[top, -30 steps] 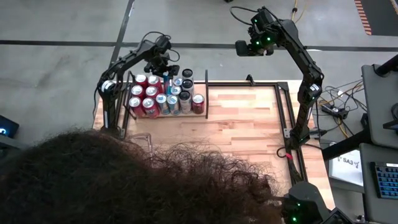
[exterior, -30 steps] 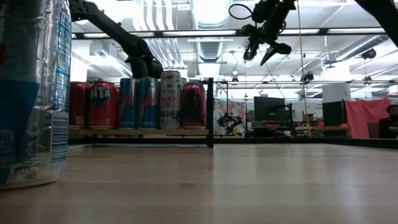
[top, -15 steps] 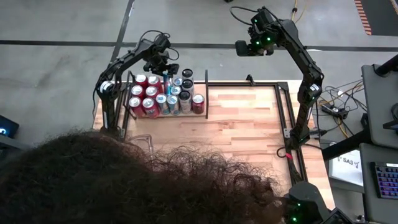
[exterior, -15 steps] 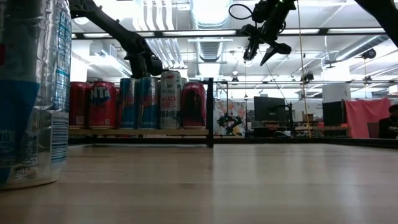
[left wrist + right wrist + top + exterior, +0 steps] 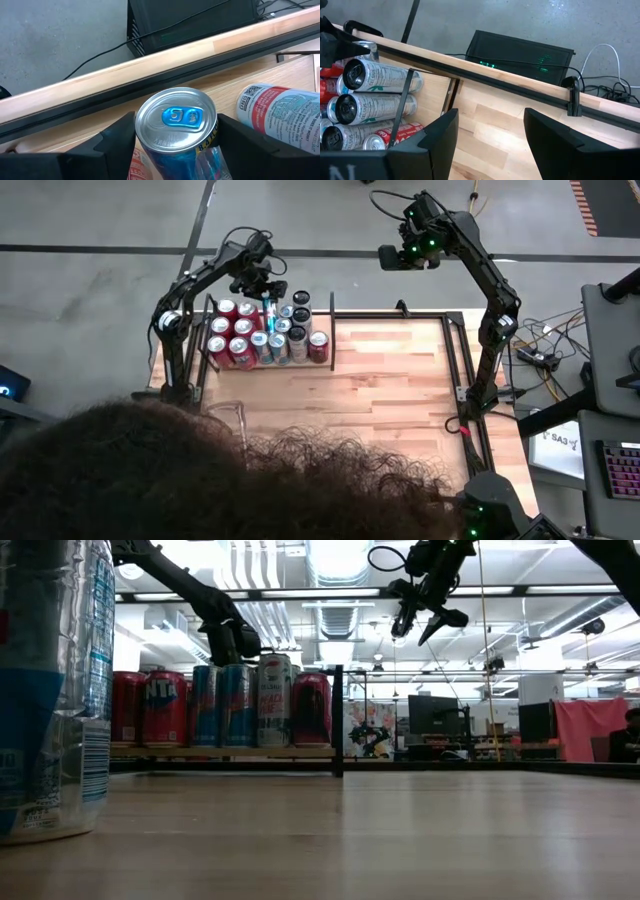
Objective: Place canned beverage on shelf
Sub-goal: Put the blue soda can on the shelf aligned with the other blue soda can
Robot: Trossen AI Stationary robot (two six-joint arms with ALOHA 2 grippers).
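Note:
The shelf (image 5: 331,330) is the narrow black-framed bay at the table's far left, with several red, blue and white cans standing on its plank (image 5: 225,751). My left gripper (image 5: 265,295) points down over the back rows, shut on a blue can (image 5: 176,117) with a blue tab. In the low view the front row hides this can, so its bottom cannot be seen. My right gripper (image 5: 385,257) hangs open high above the table's far edge, with nothing between its fingers (image 5: 442,130). My left gripper pinches the blue can's upper wall just under the rim (image 5: 137,131) between its two fingers, one on each side. The fingers come from above, pointing steeply down. The can stands upright in the hold, its top toward the wrist camera.
A white and red can (image 5: 280,112) stands close beside the held can, in front of the shelf's black back rail (image 5: 150,75). The wider bay (image 5: 400,370) lies to the right. A person's hair (image 5: 250,480) covers the near table. One can (image 5: 50,690) stands close to the low camera.

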